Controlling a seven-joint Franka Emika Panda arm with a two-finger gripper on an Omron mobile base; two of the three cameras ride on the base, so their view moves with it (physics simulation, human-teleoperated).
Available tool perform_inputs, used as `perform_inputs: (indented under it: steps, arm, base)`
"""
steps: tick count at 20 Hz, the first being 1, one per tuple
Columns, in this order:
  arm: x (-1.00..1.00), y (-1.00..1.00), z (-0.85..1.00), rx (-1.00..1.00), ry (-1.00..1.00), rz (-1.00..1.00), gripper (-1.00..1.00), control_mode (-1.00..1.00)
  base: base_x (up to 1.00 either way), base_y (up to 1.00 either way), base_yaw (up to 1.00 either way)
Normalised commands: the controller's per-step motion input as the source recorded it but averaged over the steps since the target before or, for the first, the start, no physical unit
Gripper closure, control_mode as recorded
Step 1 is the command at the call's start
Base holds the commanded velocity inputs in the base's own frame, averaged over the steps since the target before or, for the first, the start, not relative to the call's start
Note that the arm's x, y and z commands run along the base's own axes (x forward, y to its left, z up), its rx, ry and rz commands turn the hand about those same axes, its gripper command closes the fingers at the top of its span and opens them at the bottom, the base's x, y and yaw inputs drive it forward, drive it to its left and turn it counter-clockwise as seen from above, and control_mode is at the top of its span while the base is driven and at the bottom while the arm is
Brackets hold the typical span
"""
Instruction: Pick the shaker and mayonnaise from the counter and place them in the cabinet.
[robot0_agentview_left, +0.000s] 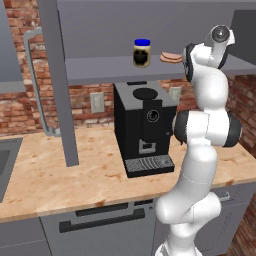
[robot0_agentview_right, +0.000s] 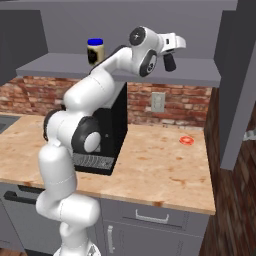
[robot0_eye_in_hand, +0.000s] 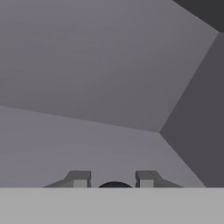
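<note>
The claw (robot0_agentview_right: 170, 63) is gripping the black shaker (robot0_eye_in_hand: 114, 184) just above the cabinet shelf (robot0_agentview_right: 200, 75); the mayonnaise (robot0_agentview_right: 95, 51) is standing on that shelf, well apart, above the desk (robot0_agentview_right: 165, 165).

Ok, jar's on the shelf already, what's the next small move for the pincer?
Probably lower the shaker onto the shelf, then open. The pincer is shut on the shaker just above bare shelf, well right of the jar.
</note>
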Motion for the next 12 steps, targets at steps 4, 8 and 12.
perform_inputs:
  steps: [4,8,12]
  arm:
    - [0.25,-0.09,-0.29,0.04,0.00,0.00,1.00,-1.00]
    - [0.29,-0.11,-0.27,0.04,0.00,0.00,1.00,-1.00]
    - [0.33,-0.12,-0.23,0.04,0.00,0.00,1.00,-1.00]
  base:
    - [0.00,0.00,0.00]
    - [0.00,0.00,0.00]
    - [0.00,0.00,0.00]
